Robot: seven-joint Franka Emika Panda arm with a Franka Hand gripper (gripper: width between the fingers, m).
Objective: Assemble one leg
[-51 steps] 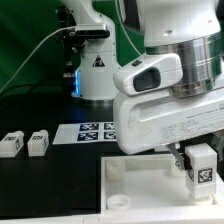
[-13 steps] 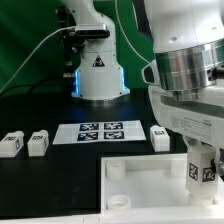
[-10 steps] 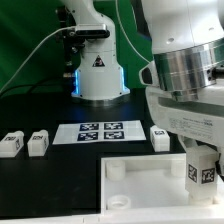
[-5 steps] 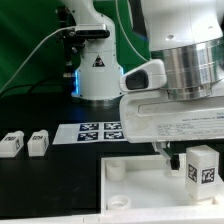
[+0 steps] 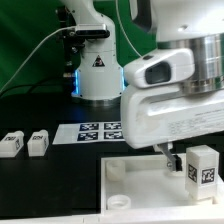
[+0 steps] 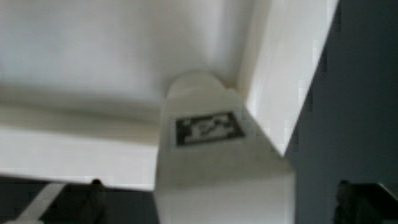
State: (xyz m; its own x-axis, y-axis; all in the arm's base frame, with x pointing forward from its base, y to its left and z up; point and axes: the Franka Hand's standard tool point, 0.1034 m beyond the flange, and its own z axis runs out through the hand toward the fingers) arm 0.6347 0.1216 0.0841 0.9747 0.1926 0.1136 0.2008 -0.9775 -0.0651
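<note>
A leg (image 5: 203, 166), a white block with a marker tag, stands upright in the corner socket of the large white tray-like piece (image 5: 135, 182) at the exterior view's right. In the wrist view the same leg (image 6: 214, 140) runs from between my fingers down to the tray's corner (image 6: 107, 60). My gripper (image 6: 217, 195) is open around it, with a dark gap on each side between the fingertips (image 6: 89, 192) and the leg. Two more legs (image 5: 12, 143) (image 5: 38, 142) lie on the black table at the exterior view's left.
The marker board (image 5: 95, 131) lies flat behind the tray-like piece. The robot's white base (image 5: 97, 65) stands at the back. My hand's bulky white body (image 5: 175, 95) hides the table behind the tray's right half.
My hand has turned about its own axis over the standing leg, and its body now hides most of the leg that lay beside the marker board. The standing leg has stayed in its corner.
</note>
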